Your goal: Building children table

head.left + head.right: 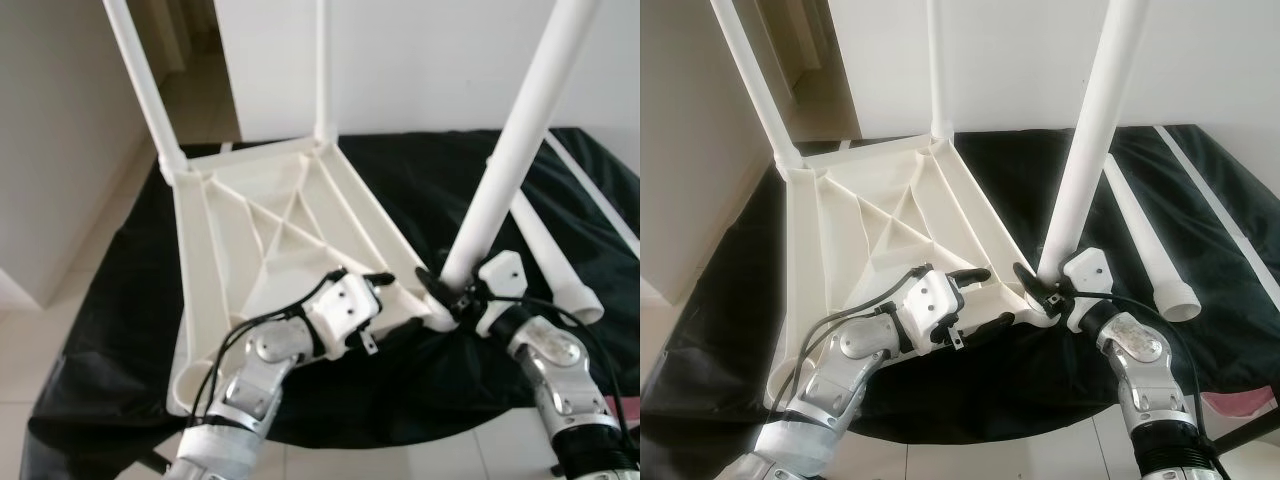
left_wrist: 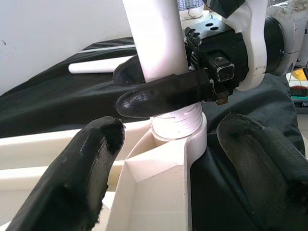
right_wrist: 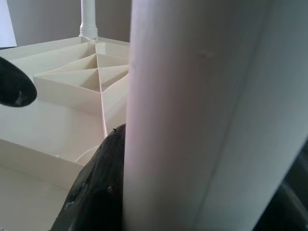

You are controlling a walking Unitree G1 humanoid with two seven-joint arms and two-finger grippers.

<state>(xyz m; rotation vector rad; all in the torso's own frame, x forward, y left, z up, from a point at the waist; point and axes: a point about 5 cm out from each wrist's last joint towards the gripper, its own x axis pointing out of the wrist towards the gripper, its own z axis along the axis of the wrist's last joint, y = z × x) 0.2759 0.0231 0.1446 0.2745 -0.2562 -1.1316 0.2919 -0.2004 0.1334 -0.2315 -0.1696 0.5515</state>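
- A black cloth (image 1: pixel 120 300) covers the work surface and hangs over its near edge.
- The cream tabletop (image 1: pixel 230 250) lies upside down on the cloth's left half, ribs facing up, with two legs standing in its far corners.
- A third white leg (image 1: pixel 510 150) stands tilted in the near right corner socket.
- A loose leg (image 1: pixel 555 265) lies on the cloth to the right.
- The right gripper (image 1: pixel 447 290) is clenched around the third leg just above its threaded base.
- The left gripper (image 1: pixel 385 288) rests released at the tabletop's near right rim, fingers (image 2: pixel 82 173) spread either side of the socket.
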